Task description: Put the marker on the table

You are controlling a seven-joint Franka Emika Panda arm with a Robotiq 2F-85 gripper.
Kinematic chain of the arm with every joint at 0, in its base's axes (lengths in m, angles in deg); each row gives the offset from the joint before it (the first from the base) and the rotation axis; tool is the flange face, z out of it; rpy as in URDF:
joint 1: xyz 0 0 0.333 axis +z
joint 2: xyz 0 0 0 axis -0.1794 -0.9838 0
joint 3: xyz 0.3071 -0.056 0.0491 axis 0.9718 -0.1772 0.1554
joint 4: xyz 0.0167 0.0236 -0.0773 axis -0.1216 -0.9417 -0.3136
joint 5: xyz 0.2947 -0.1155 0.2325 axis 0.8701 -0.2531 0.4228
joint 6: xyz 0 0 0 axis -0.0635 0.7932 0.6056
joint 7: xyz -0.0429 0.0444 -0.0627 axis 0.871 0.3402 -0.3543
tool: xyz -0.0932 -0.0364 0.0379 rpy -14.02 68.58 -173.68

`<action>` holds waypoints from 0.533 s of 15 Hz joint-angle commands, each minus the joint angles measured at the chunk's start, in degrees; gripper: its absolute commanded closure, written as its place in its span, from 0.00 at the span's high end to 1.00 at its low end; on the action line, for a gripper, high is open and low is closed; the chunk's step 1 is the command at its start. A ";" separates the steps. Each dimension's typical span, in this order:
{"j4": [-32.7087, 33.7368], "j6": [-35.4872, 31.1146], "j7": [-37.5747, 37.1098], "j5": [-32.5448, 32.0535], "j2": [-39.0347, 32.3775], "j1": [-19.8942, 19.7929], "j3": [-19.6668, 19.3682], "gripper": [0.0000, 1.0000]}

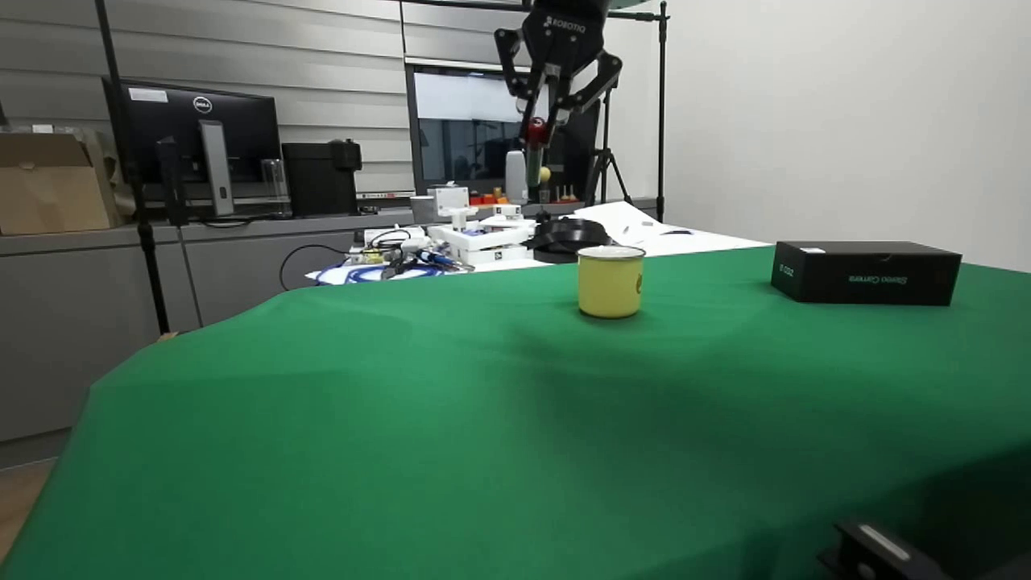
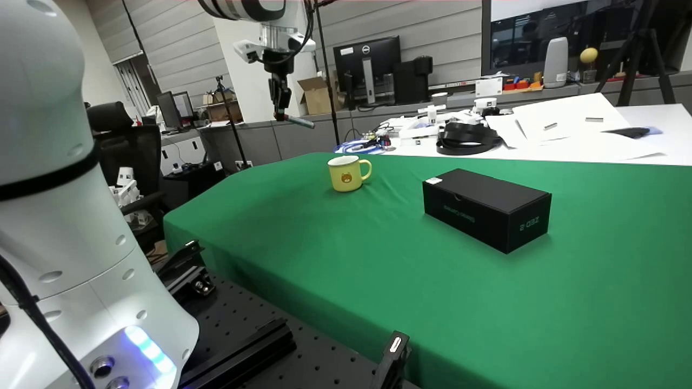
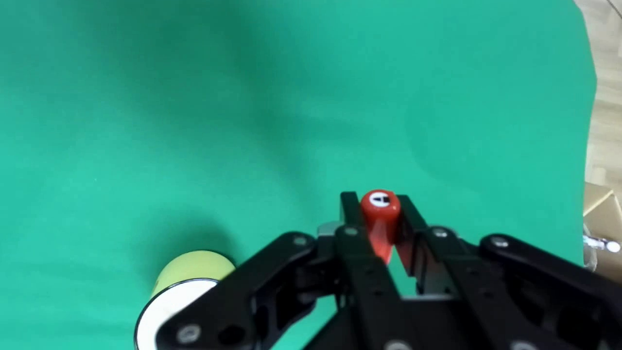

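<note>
Robotiq hand (image 3: 376, 199) grips the red-ended marker (image 3: 381, 218) above the green-clothed counter (image 3: 194, 131); in an exterior view, Dell monitor (image 1: 197, 129) at 10 o'clock.

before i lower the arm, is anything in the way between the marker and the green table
Nothing visible: the gripper holds the marker, and the wrist view shows the green table beyond it. The yellow cup stands off to the side, lower left in that view.

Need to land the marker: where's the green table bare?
The table looks bare between cup and box, and from the cup to the edge nearest the arm base. Crowded: the white surface behind, with cables, white parts and papers.
</note>
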 commanded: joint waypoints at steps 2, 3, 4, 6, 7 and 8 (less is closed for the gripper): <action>-5.70 -9.08 1.01 -11.26 -0.25 3.14 2.52 0.05; -6.87 -11.56 1.17 -14.10 -0.78 3.77 2.78 0.05; -8.12 -14.65 1.06 -17.23 -1.59 4.44 2.83 0.05; -10.04 -20.81 0.12 -24.14 -3.71 5.85 2.12 0.05; -10.65 -23.53 -0.77 -27.17 -5.01 6.54 1.45 0.05; -11.04 -25.69 -1.32 -29.81 -6.48 7.25 0.63 0.05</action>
